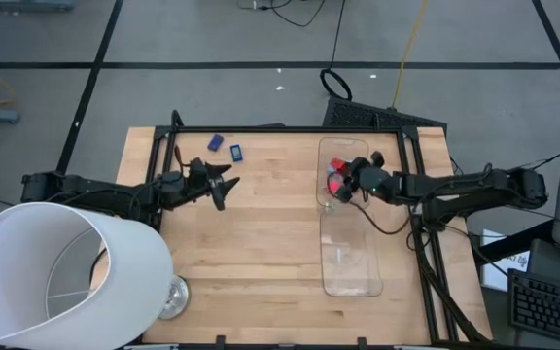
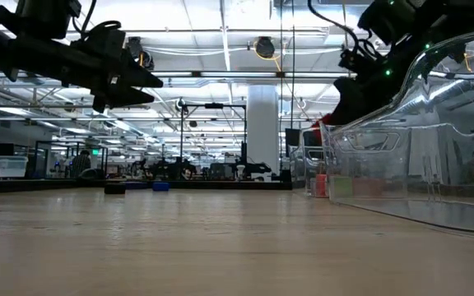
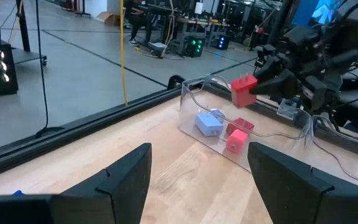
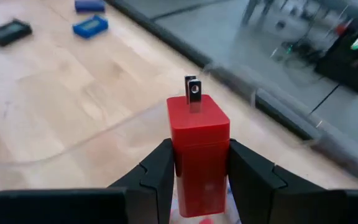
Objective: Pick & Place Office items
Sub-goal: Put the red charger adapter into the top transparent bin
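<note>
Currently a red block is pinched by the right tool above the clear tray (far end); release should follow lowering. Left tool spread, idle mid-bench.

A wooden counter with a black frame is standing on a grey floor crossed by dark lines. A clear plastic tray is lying along the counter's right side, running from the far edge toward the near edge. A big white lampshade is lying on its side, overhanging the near left corner. Cables are trailing across the floor beyond the counter.
</note>
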Tool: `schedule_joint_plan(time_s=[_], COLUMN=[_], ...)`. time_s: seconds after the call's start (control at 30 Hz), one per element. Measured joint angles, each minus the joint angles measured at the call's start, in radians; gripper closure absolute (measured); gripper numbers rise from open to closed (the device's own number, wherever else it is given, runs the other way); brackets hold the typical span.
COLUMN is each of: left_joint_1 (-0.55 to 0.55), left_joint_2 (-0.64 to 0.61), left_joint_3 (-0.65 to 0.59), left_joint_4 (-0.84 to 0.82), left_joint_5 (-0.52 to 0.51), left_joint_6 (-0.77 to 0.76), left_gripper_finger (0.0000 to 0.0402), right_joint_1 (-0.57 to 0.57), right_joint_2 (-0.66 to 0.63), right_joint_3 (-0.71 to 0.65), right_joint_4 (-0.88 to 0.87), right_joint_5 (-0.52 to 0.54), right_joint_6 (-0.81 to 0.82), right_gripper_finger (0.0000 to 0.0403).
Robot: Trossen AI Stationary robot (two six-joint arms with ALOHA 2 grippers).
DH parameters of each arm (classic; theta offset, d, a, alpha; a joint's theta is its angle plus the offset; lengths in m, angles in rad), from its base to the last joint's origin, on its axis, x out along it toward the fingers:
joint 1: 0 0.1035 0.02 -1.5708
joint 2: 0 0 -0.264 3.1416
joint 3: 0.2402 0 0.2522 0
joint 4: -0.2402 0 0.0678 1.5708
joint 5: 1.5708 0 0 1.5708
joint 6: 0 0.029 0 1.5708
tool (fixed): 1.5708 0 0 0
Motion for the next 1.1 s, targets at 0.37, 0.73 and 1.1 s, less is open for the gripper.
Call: schedule_joint_plan(time_s=[0.37, 0.73, 1.1], left_joint_1=[-0.002, -0.002, -0.001], left_joint_2=[0.000, 0.001, 0.001], left_joint_3=[0.000, 0.000, 0.000], left_joint_4=[-0.007, -0.019, -0.019], left_joint_5=[0.005, 0.006, 0.008], left_joint_6=[-0.005, -0.008, -0.029], left_gripper_finger=[0.0133, 0.0133, 0.0133], right_joint_1=[-0.071, -0.077, -0.077], right_joint_2=[0.000, 0.000, 0.000], right_joint_3=[0.000, 0.000, 0.000], right_joint_4=[-0.093, -0.109, -0.108], right_joint_5=[-0.147, -0.146, -0.146], right_joint_6=[0.075, 0.081, 0.081], right_gripper_finger=[0.0290, 0.0289, 0.0287])
